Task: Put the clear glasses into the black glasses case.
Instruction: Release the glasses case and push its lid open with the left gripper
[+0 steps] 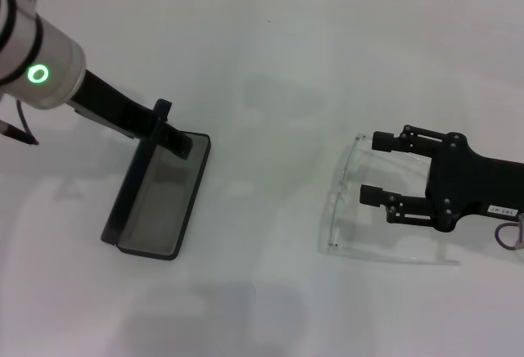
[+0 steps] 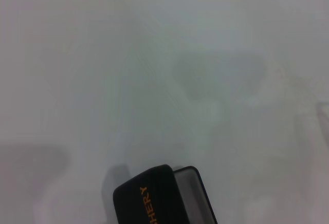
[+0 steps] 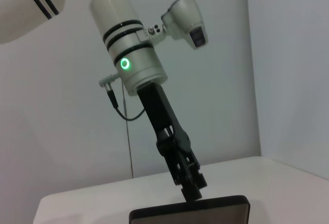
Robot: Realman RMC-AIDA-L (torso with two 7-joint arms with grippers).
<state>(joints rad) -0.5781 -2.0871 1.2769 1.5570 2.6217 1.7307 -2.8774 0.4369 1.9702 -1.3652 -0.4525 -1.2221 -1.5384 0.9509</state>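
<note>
White table (image 1: pixel 270 87). Left gripper (image 1: pixel 173 140) open at black glasses case (image 1: pixel 155 201) lid, hovering above it. Right gripper (image 1: pixel 378 169) spread over clear glasses (image 1: pixel 340 210); next, close and lift.

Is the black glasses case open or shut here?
Open. The black glasses case shows its grey lining, empty, with the lid raised upright and the left gripper open above it. The clear glasses lie outside.
</note>
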